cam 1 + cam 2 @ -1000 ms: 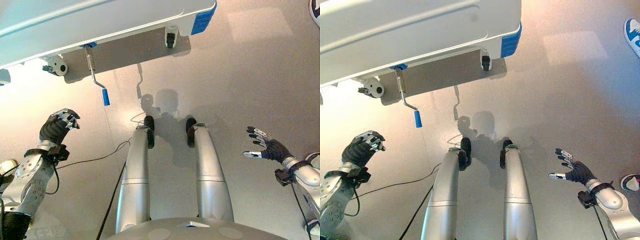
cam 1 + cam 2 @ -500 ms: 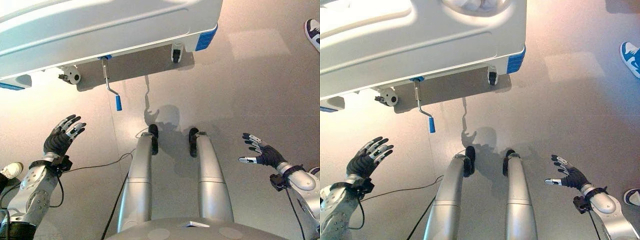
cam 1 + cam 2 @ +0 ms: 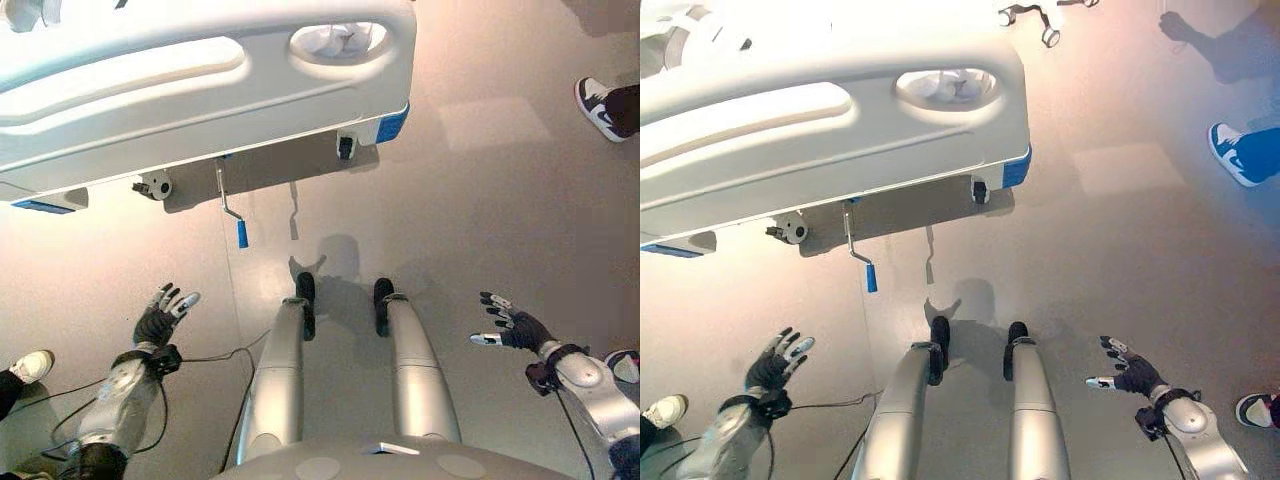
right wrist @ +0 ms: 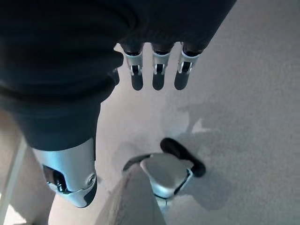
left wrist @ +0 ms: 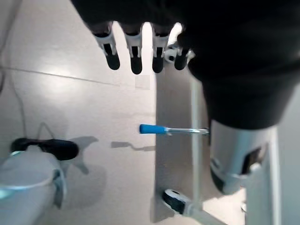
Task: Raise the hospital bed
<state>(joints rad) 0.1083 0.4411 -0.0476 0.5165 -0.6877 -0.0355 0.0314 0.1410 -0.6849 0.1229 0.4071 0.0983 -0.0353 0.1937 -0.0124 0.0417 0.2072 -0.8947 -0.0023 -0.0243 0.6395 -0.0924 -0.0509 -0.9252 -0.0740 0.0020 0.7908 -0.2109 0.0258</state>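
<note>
Crank [image 3: 233, 207] under bed [image 3: 200, 90]; no writing legible.

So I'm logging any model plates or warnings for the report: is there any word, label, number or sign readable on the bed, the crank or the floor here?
None can be read.
Hospital bed footboard: plain white, no print visible.
Blue corner bumper: plain blue, no text.
Crank with its blue grip: no markings visible.
Floor: bare, no signs.

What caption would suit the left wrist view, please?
Open left robot hand above the floor, the bed's blue-handled crank beyond its fingertips.
</note>
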